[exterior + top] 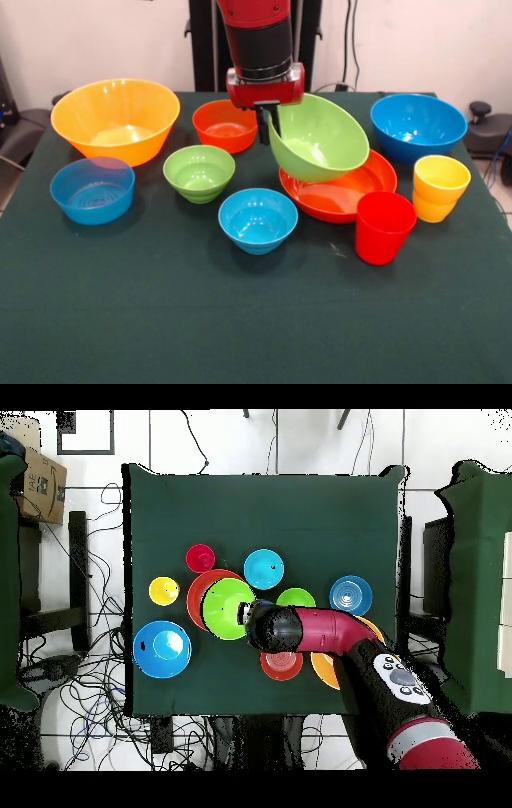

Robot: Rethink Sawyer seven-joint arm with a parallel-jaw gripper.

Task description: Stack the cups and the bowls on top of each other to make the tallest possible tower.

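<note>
A dark green cloth (pixel 240 320) covers the table; cables (pixel 90 704) sprawl over the white floor. The gripper (pixel 269 128) is clamped on the tilted green bowl (pixel 320 140).

No readable text anywhere. The cardboard box (pixel 40 484) at the top left of the overhead view carries dark print, too small to make out. The arm's control pad (pixel 398 679) has buttons, no legible markings. The bowls, cups and table (pixel 240 320) show no labels, brands or numbers.
</note>
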